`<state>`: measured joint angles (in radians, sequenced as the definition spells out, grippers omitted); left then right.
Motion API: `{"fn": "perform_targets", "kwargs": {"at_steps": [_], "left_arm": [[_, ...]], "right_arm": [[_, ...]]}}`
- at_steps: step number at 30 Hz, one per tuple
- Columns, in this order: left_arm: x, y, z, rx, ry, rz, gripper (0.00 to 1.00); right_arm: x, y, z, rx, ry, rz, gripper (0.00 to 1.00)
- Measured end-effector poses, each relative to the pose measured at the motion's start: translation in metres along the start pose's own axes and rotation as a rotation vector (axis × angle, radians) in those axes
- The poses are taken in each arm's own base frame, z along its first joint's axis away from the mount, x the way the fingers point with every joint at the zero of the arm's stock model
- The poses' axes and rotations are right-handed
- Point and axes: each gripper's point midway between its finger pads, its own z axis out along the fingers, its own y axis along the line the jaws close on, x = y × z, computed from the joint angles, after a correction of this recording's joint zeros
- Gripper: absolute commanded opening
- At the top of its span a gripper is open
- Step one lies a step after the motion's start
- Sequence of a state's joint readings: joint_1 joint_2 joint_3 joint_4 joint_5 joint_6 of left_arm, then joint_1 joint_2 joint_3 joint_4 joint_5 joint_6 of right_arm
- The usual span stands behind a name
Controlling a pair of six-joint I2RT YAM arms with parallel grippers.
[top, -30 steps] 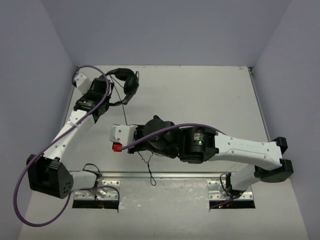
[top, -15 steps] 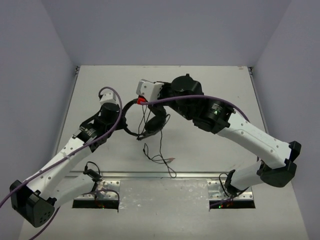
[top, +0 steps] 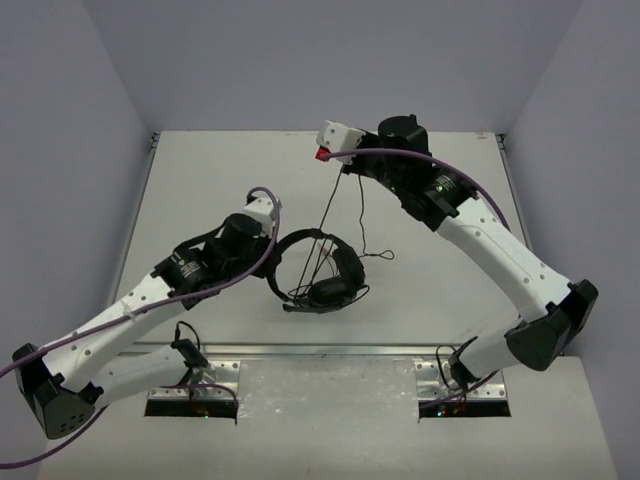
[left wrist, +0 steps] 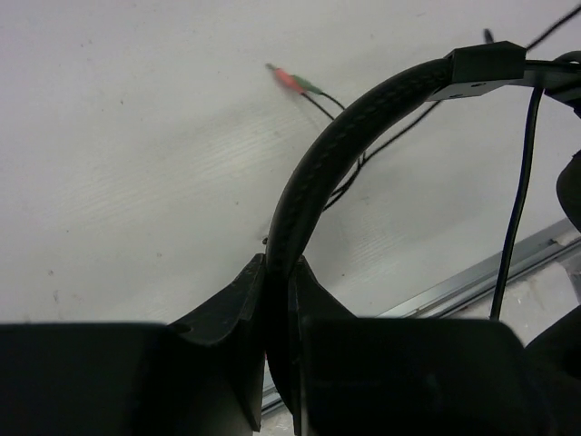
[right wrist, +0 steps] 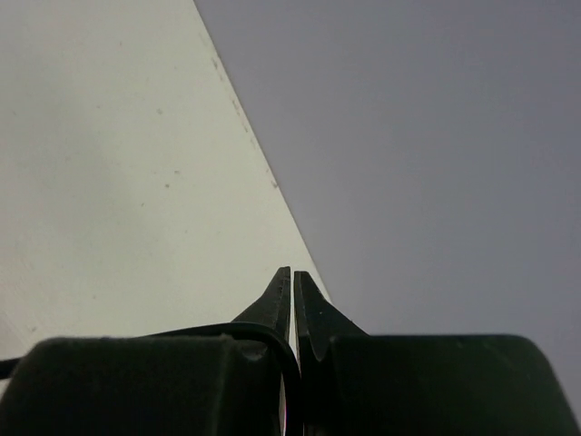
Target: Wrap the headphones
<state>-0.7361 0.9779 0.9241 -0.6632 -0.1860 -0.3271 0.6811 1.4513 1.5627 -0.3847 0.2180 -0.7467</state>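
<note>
The black headphones (top: 322,272) hang just above the table's near middle, both earcups (top: 345,266) to the right of my left gripper (top: 277,262). That gripper (left wrist: 278,269) is shut on the arched headband (left wrist: 318,168). My right gripper (top: 347,168) is raised near the back of the table, shut on the thin black cable (top: 325,225), which runs taut from it down to the earcups. In the right wrist view the cable (right wrist: 263,336) curves in between the shut fingertips (right wrist: 292,277). The cable's red and green plugs (left wrist: 292,80) lie on the table.
A slack loop of the cable (top: 368,252) hangs right of the earcups. A metal rail (top: 330,350) runs along the table's near edge. Grey walls stand on the left, back and right. A thick purple robot cable (top: 400,155) trails along each arm.
My left gripper has carried the headphones right and nearer, toward the table's middle. My right gripper has moved back and to the right, drawing the cable taut.
</note>
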Motion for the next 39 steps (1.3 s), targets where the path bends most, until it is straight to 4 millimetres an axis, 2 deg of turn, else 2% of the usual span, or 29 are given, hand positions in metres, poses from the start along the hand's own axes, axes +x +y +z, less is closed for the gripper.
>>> {"fn": "perform_targets", "kwargs": {"at_steps": [4, 6, 8, 11, 17, 19, 22, 25, 28, 29, 31, 32, 34, 36, 37, 39], "left_arm": [[-0.016, -0.009, -0.025, 0.081, -0.092, 0.009, 0.0], [-0.03, -0.011, -0.043, 0.113, -0.165, 0.007, 0.0], [-0.046, -0.009, -0.063, 0.12, -0.242, -0.004, 0.0], [-0.063, -0.002, -0.085, 0.095, -0.318, -0.023, 0.0], [-0.079, 0.002, -0.109, 0.079, -0.353, -0.024, 0.0], [-0.092, 0.003, -0.121, 0.064, -0.385, -0.038, 0.0], [-0.126, 0.004, -0.148, 0.048, -0.471, -0.085, 0.0], [-0.151, 0.006, -0.168, 0.025, -0.539, -0.119, 0.0], [-0.162, 0.01, -0.174, -0.003, -0.568, -0.158, 0.0], [-0.166, 0.012, -0.174, -0.021, -0.574, -0.187, 0.0], [-0.175, 0.02, -0.178, -0.077, -0.588, -0.239, 0.0], [-0.181, 0.023, -0.181, -0.103, -0.6, -0.26, 0.0], [-0.192, 0.03, -0.183, -0.168, -0.602, -0.288, 0.0], [-0.201, 0.032, -0.184, -0.21, -0.592, -0.289, 0.0], [-0.204, 0.031, -0.182, -0.223, -0.579, -0.284, 0.0], [-0.207, 0.027, -0.177, -0.227, -0.558, -0.273, 0.0]], "right_arm": [[0.041, 0.015, 0.019, -0.054, 0.052, 0.077, 0.01], [0.052, 0.026, 0.024, -0.086, 0.056, 0.123, 0.01], [0.057, 0.034, 0.029, -0.104, 0.039, 0.173, 0.01], [0.053, 0.049, 0.035, -0.134, -0.015, 0.251, 0.01], [0.029, 0.082, 0.037, -0.264, -0.165, 0.443, 0.02], [0.02, 0.095, 0.032, -0.318, -0.233, 0.517, 0.08], [0.001, 0.121, 0.017, -0.432, -0.36, 0.64, 0.14], [-0.027, 0.135, 0.003, -0.541, -0.504, 0.752, 0.13], [-0.056, 0.137, -0.002, -0.61, -0.616, 0.82, 0.14], [-0.064, 0.142, -0.001, -0.63, -0.641, 0.831, 0.18], [-0.078, 0.158, 0.004, -0.678, -0.672, 0.859, 0.26], [-0.084, 0.17, 0.007, -0.707, -0.683, 0.873, 0.26], [-0.089, 0.192, 0.009, -0.752, -0.688, 0.895, 0.27], [-0.093, 0.222, 0.005, -0.815, -0.691, 0.93, 0.29], [-0.092, 0.231, 0.004, -0.829, -0.689, 0.948, 0.32], [-0.086, 0.237, 0.006, -0.831, -0.676, 0.984, 0.47]]}}
